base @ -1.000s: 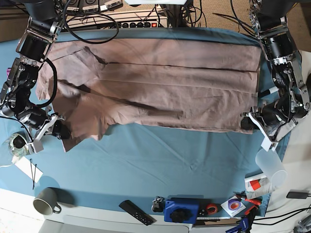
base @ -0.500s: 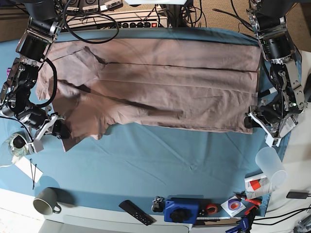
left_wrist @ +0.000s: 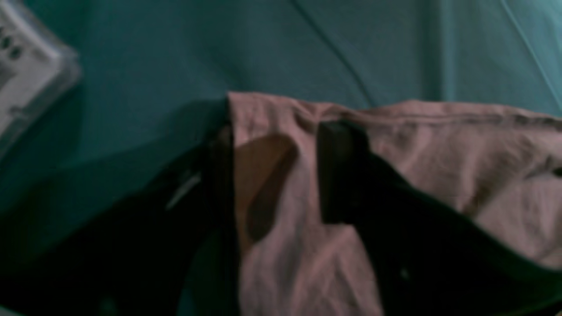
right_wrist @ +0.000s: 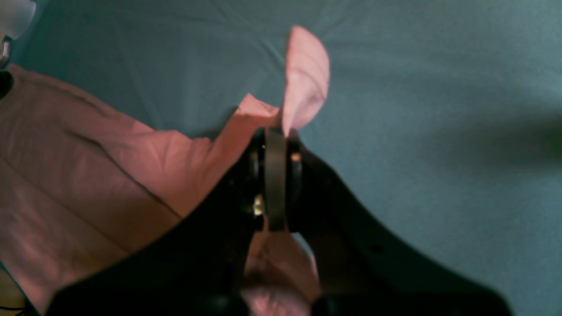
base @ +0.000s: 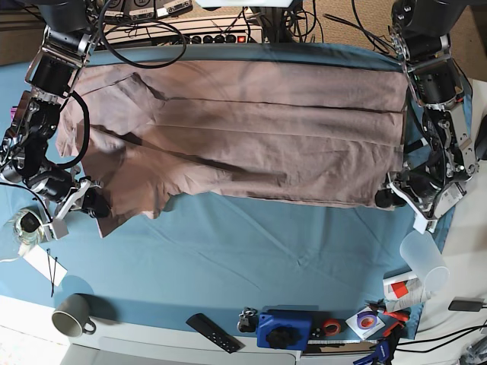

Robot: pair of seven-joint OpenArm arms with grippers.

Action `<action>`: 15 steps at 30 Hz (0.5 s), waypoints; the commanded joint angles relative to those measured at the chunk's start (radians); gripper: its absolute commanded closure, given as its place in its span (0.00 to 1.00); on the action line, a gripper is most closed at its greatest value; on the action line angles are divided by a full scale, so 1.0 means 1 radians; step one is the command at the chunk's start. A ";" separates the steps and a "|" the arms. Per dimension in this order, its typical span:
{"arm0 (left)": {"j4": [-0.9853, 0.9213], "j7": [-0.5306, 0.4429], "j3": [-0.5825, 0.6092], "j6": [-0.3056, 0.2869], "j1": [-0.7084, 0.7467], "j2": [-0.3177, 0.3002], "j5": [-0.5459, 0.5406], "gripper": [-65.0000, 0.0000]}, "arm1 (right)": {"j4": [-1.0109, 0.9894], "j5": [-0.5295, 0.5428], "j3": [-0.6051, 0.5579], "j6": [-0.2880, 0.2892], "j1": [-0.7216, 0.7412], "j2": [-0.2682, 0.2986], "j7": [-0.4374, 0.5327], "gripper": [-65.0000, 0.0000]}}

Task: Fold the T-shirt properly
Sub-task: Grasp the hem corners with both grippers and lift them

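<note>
The pink-beige T-shirt (base: 251,137) lies spread across the far half of the teal table cloth (base: 251,243), lightly wrinkled. At its near-right hem corner sits my left gripper (base: 388,196). In the left wrist view that gripper (left_wrist: 279,131) has its jaws apart, with the shirt's corner (left_wrist: 439,145) lying between the fingers (left_wrist: 338,171). My right gripper (base: 95,204) is at the shirt's near-left edge. The right wrist view shows this gripper (right_wrist: 276,136) shut on a fold of the T-shirt (right_wrist: 88,166), a small flap (right_wrist: 305,79) standing up past the fingertips.
A translucent plastic cup (base: 423,262) stands just in front of the left arm. A grey mug (base: 72,315), a black remote (base: 214,332) and a blue device (base: 284,328) line the near edge. A power strip (base: 205,34) and cables run along the far edge.
My left gripper has opened at the shirt's near-right corner and shifted slightly. The right gripper and the cloth it holds have not moved.
</note>
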 commanded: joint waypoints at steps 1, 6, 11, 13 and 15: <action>-0.002 0.069 0.004 0.007 0.000 -0.002 0.021 0.68 | 0.018 0.024 0.006 0.001 0.022 0.017 0.023 1.00; -0.002 0.087 0.004 0.007 0.000 -0.003 -0.036 0.92 | 0.018 0.024 0.006 0.001 0.022 0.017 0.023 1.00; 0.002 0.087 0.003 0.008 0.000 -0.009 -0.076 1.00 | 0.018 0.024 0.006 0.001 0.022 0.017 0.035 1.00; 0.012 0.108 0.001 0.012 0.000 -0.020 -0.126 1.00 | 0.018 0.025 0.007 0.001 0.022 0.018 0.038 1.00; 0.034 0.169 0.001 0.012 0.000 -0.039 -0.217 1.00 | 0.018 0.034 0.007 0.001 0.022 0.018 0.034 1.00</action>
